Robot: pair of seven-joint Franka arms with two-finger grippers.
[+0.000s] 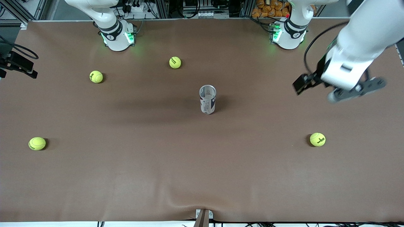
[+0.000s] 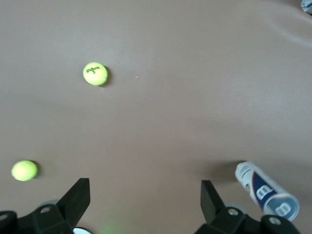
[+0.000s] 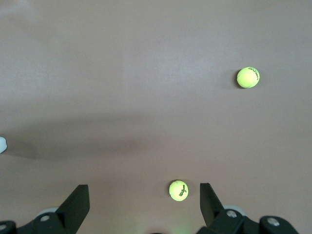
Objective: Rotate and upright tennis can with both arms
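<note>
Tennis can (image 1: 207, 99) already stands upright, open rim up, at frame center of the worktop (image 1: 202, 164); task looks done. Left hand (image 1: 344, 86) released, raised at upper right; right hand (image 3: 145, 207) spread empty, raised over the worktop.

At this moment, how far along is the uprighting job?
Looks done: the tennis can stands upright mid-table on its base, open metal rim up, nothing touching it. In hand: nothing; the left hand is open, raised over the left arm's end of the table. The right hand is open too, above a tennis ball. Left: nothing visible.
</note>
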